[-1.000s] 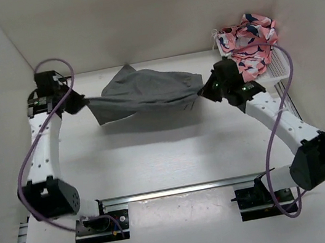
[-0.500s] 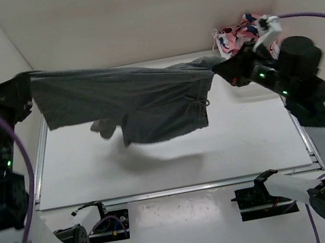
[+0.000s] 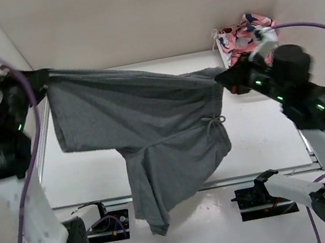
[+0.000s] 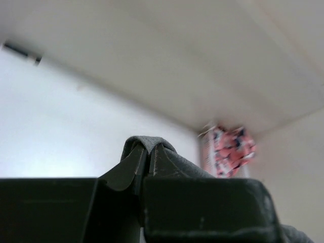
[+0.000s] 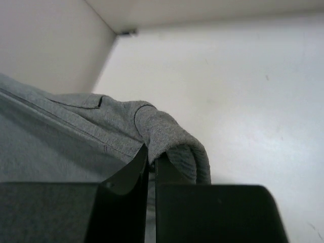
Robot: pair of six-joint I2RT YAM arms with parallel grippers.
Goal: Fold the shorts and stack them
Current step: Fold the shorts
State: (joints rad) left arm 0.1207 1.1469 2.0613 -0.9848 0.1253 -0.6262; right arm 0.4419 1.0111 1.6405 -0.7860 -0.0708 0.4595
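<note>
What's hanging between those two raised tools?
The grey shorts, pinched at either end by the left tool and right tool; the top view shows it.

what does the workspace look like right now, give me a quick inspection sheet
surface: white table, the cloth's shadow on it
job's things: grey shorts held up in the air between both arms, one leg hanging low, not folded
clutter: pink patterned cloth heaped at the far right corner
grippers: left gripper and right gripper each shut on an edge of the shorts
cables: purple cable loops along each arm
surroundings: plain white walls
</note>
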